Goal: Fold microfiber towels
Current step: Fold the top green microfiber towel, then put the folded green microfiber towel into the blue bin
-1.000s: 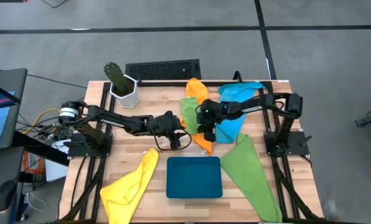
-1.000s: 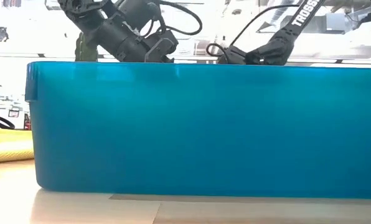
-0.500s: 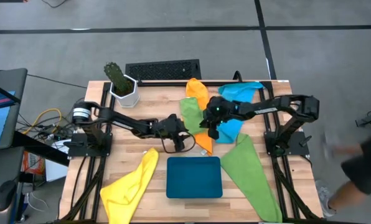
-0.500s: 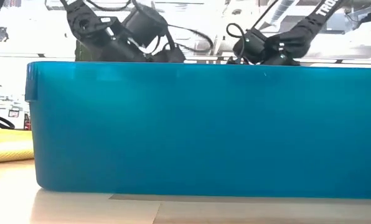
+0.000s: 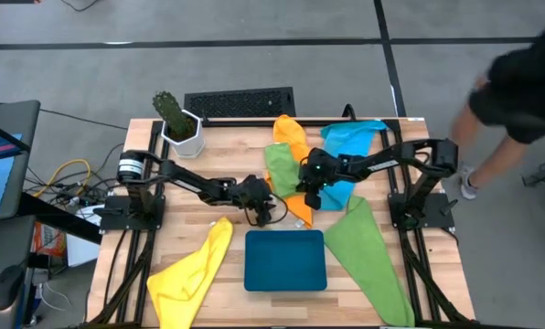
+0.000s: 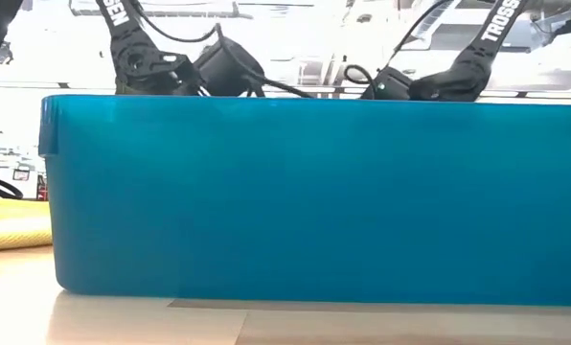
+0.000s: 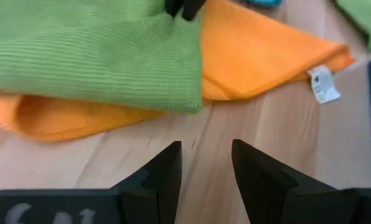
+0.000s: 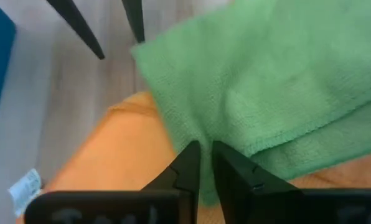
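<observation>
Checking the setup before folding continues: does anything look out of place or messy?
Yes. The yellow towel and one green towel droop over the table's front edge, and another green towel lies rumpled across the orange towel mid-table, where the right gripper pinches it.

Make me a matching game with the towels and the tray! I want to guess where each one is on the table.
Things:
1. yellow towel
2. blue towel
3. teal tray
4. orange towel

Places:
A. front middle of the table
B. partly under a green towel
C. front left corner
D. back right, behind the right arm

Pairs: 1-C, 2-D, 3-A, 4-B
</observation>
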Robot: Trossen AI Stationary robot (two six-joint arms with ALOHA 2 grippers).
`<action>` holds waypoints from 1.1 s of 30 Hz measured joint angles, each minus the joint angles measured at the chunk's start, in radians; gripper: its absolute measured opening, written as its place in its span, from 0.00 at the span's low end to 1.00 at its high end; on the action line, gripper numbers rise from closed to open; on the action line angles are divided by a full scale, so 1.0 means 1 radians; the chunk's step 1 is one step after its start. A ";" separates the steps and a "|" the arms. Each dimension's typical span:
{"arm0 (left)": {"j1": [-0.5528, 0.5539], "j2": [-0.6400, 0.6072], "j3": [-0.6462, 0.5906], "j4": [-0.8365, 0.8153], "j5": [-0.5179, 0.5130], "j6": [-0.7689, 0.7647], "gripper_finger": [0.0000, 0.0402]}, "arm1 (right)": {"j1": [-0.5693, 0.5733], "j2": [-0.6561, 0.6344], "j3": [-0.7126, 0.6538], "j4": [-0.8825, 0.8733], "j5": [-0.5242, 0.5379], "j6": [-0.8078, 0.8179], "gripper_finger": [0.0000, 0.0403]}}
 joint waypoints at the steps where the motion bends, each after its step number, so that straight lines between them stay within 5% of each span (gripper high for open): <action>1: 0.000 -0.016 0.000 -0.001 0.000 -0.014 0.33 | 0.000 -0.014 0.000 -0.001 0.000 0.000 0.17; 10: 0.012 -0.213 0.001 -0.174 -0.056 -0.071 0.34 | 0.000 -0.086 0.001 -0.006 0.003 0.009 0.17; 15: 0.010 -0.242 0.001 -0.198 0.015 0.252 0.42 | 0.000 -0.149 0.001 -0.012 0.002 0.026 0.17; 19: 0.004 -0.223 0.002 -0.174 0.071 0.504 0.50 | 0.000 -0.210 0.001 -0.037 0.003 0.027 0.17; 33: 0.013 -0.020 0.019 0.018 -0.037 0.744 0.59 | 0.000 -0.271 0.001 -0.141 0.003 0.073 0.17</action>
